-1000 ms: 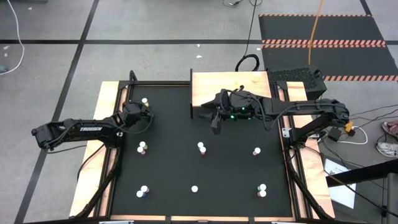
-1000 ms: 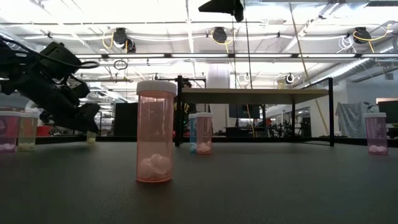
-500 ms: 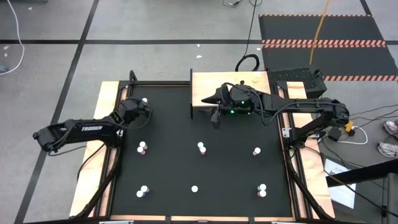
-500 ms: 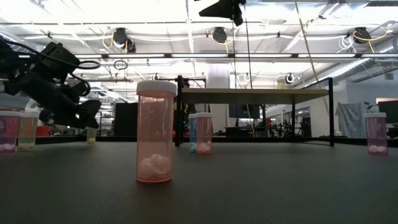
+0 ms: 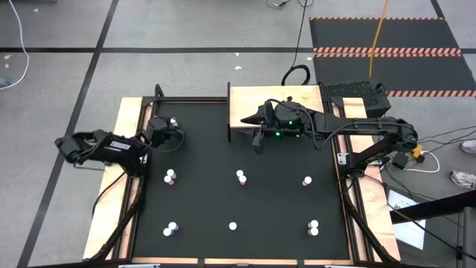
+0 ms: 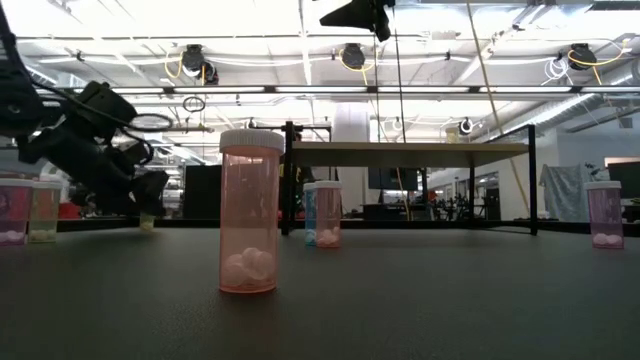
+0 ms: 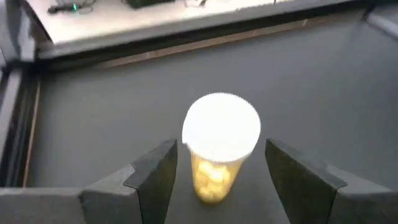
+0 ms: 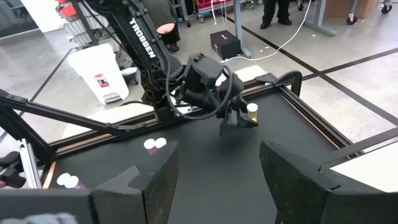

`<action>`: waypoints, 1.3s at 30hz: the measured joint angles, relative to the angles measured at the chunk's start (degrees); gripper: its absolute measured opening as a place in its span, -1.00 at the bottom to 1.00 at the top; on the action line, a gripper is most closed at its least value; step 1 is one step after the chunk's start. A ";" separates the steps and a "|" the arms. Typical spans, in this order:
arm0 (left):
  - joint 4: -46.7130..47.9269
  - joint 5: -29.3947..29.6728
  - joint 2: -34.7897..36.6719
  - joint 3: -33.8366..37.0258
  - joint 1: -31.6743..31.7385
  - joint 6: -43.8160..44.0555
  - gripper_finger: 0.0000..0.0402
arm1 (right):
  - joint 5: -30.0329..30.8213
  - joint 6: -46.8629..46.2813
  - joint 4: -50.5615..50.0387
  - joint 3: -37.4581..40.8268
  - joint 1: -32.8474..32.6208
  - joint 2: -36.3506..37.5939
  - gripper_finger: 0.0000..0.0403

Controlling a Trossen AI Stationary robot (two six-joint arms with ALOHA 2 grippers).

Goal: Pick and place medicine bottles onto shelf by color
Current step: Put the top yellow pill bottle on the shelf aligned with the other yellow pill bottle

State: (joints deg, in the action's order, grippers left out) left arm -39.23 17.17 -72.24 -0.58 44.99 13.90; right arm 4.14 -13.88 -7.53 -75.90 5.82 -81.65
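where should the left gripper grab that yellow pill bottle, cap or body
Probably the body. The yellow bottle stands upright, and its white cap overhangs the narrower body. The left gripper is open with a finger on each side, so come in level and close just under the cap.

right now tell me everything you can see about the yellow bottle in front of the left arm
The yellow bottle is a small round bottle with a ribbed white cap and a clear yellow-tinted body, plastic by the look, with pale pills inside. It stands upright on the black table near its far left corner. The left pincer is open, one finger on each side of the bottle, not touching it.
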 joint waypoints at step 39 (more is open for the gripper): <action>-2.51 -8.07 12.30 -5.05 -9.86 -0.65 -0.47 | -1.41 -0.38 -2.72 0.00 0.91 6.29 0.09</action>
State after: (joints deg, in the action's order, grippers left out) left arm -41.74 9.10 -59.94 -5.63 35.13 13.25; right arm 2.73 -14.26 -10.25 -75.90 6.74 -75.35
